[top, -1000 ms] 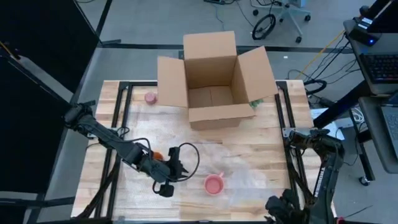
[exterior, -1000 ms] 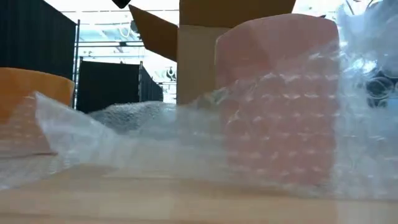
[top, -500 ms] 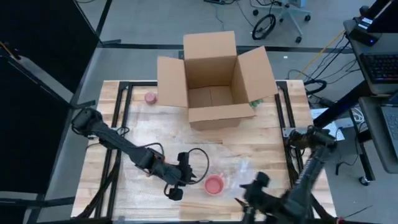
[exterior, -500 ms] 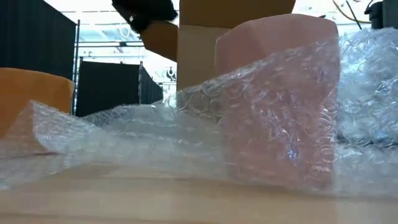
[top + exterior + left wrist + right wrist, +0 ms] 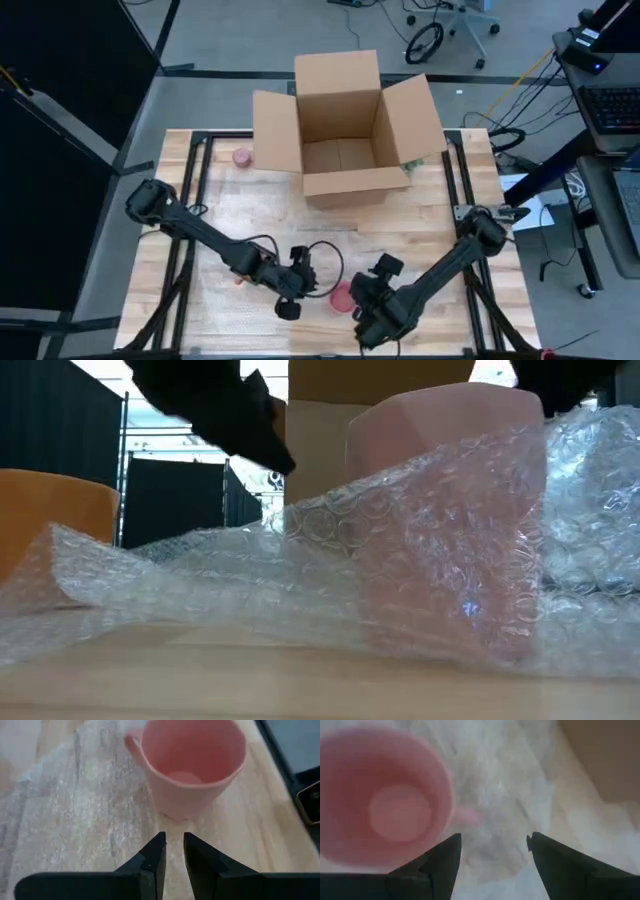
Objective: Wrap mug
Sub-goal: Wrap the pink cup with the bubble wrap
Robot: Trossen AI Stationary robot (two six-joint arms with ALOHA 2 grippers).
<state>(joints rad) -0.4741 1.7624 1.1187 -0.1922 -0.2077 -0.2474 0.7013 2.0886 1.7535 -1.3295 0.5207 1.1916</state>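
Since half a second ago your right gripper has swung in from the front edge and now sits just right of the mug, fingers spread wide over the wrap. Your left gripper has crept closer on the mug's left, fingers nearly pressed together, tips just short of its base. The mug stands upright on the wrap near the table's front edge, with both grippers crowding it. Open board lies between it and the box at the back.
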